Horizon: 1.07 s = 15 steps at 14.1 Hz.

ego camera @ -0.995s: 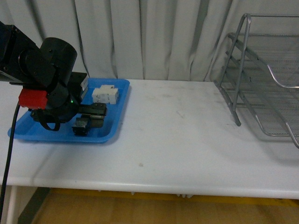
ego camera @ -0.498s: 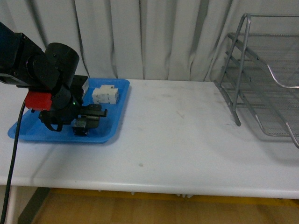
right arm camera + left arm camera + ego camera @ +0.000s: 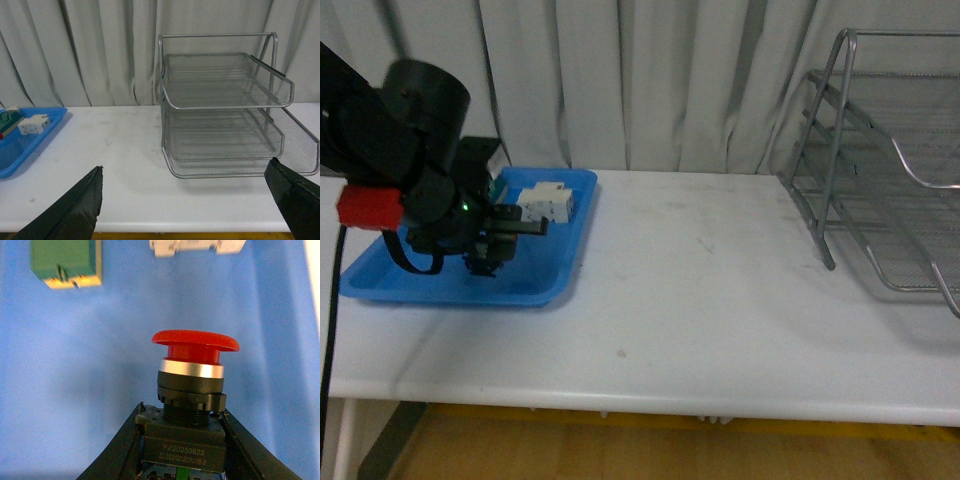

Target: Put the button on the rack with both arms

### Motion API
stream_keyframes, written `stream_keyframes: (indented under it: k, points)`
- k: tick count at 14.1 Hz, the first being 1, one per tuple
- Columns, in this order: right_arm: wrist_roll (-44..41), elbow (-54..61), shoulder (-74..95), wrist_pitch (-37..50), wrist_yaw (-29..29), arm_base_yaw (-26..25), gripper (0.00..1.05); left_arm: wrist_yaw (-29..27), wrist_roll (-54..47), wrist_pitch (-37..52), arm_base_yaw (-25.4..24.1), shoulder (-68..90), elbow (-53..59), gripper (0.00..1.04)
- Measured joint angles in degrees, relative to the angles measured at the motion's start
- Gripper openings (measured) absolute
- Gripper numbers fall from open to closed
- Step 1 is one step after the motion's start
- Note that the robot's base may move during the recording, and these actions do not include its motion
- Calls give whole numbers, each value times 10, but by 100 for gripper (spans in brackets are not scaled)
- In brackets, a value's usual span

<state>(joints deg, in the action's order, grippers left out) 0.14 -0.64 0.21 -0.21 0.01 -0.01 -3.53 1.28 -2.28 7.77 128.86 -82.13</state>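
Note:
The button, red mushroom cap over a silver ring and a black body, sits clamped between the two black fingers of my left gripper, held just above the blue tray. In the front view that left gripper hovers over the tray at the table's left, and the button shows only as a dark lump under it. The silver wire-mesh rack stands at the far right of the table, also seen whole as the rack in the right wrist view. My right gripper is open, well short of the rack.
The blue tray holds a white block component and a green terminal block. The tray lies at the left in the right wrist view. White tabletop stretches between tray and rack; a grey curtain hangs behind.
My left arm has risen a little, lifting the button off the tray floor. Nothing else has moved.

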Motion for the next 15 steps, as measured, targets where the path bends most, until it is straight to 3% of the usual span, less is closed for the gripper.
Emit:
stream_keyframes:
  k: [3, 6, 15]
  points:
    - [0, 0, 0, 0, 0, 0, 98, 4, -4, 79, 7, -196, 170, 37]
    - [0, 0, 0, 0, 0, 0, 98, 5, -32, 95, 44, -382, 349, 37]
    - [0, 0, 0, 0, 0, 0, 98, -16, -64, 121, 51, -481, 450, 37]
